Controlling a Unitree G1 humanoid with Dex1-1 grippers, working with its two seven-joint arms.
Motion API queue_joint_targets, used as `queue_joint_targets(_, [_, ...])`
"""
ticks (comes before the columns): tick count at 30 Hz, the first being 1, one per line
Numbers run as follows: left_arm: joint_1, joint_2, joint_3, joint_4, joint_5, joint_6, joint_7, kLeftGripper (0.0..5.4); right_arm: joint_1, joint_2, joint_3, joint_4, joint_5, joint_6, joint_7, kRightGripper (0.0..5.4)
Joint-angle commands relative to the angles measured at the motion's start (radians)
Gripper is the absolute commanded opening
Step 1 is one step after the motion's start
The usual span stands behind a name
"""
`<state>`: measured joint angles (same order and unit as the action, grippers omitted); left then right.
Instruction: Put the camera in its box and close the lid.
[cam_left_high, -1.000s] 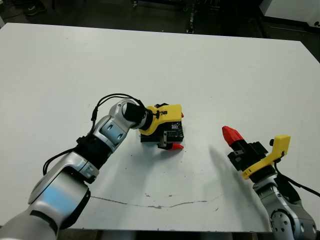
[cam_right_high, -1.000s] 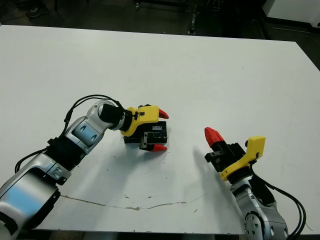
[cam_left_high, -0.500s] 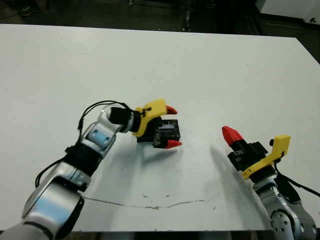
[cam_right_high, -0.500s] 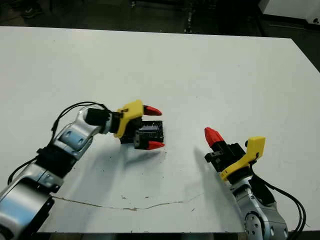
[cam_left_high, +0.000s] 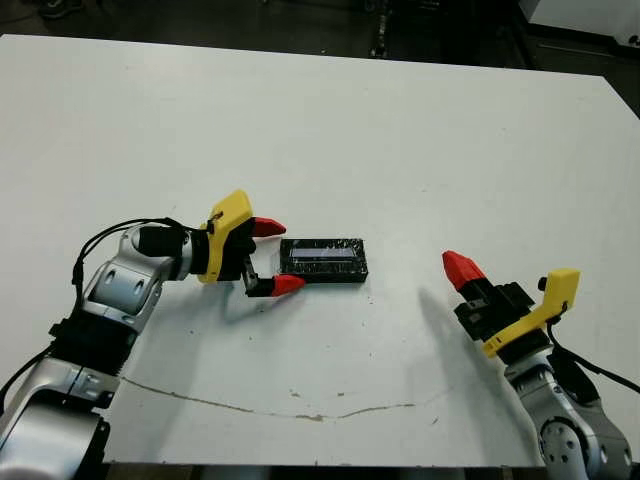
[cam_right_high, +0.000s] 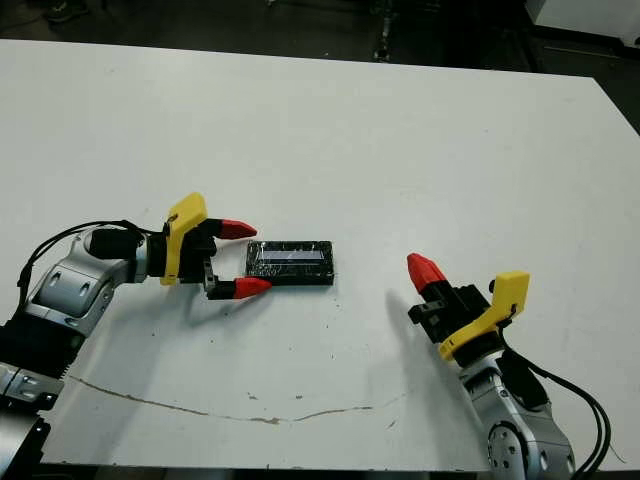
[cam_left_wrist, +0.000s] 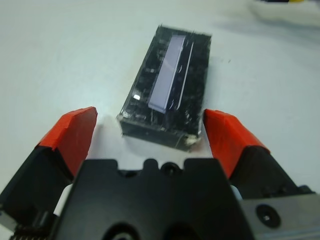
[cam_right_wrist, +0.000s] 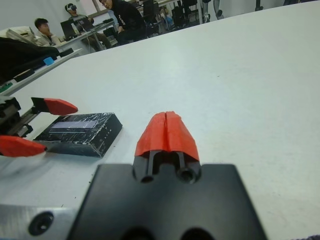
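Observation:
The speckled black lid (cam_left_high: 323, 259) with its pale strip lies flat near the table's middle. It covers whatever is under it, so the box and the camera are hidden. My left gripper (cam_left_high: 278, 255) stands open just left of the lid's short end. Its red fingertips (cam_left_wrist: 72, 131) sit either side of that end without touching it. My right gripper (cam_left_high: 458, 268) hovers well to the right of the lid, shut with nothing in it. The right wrist view also shows the lid (cam_right_wrist: 80, 131) and my right gripper (cam_right_wrist: 167, 130).
A thin dark crack line (cam_left_high: 300, 415) runs across the table near its front edge. The far table edge (cam_left_high: 320, 50) borders dark floor. People sit at desks (cam_right_wrist: 120, 15) far beyond the table.
My left gripper has drawn back leftward off the lid, which now lies uncovered and flat. The head view shifted a little. My right arm has not moved.

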<state>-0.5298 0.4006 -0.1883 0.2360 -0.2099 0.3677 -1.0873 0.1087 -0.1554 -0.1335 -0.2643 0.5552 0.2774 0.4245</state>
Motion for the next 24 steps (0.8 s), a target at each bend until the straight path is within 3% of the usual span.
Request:
queue_joint_targets(1, [0.028, 0.025, 0.055, -0.053, -0.038, 0.038, 0.031, 5.39, 0.007, -0.012, -0.005, -0.006, -0.003, 0.02, -0.012, 0.0])
queue_joint_targets(8, [0.16, -0.027, 0.273, -0.258, -0.194, 0.099, 0.246, 5.39, 0.005, -0.011, -0.01, -0.009, 0.0, 0.027, -0.018, 0.0])
queue_joint_targets(12, [0.298, -0.138, 0.397, -0.42, -0.279, 0.074, 0.448, 5.39, 0.001, -0.009, -0.012, -0.005, 0.004, 0.02, -0.013, 0.0])
queue_joint_targets(17, [0.452, -0.242, 0.417, -0.548, -0.202, -0.087, 0.649, 5.21, -0.014, 0.0, -0.023, -0.008, 0.007, 0.002, -0.017, 0.0])
queue_joint_targets(24, [0.558, -0.326, 0.392, -0.527, -0.162, -0.337, 0.694, 4.27, -0.031, 0.004, -0.038, -0.052, 0.006, 0.013, -0.059, 0.0])
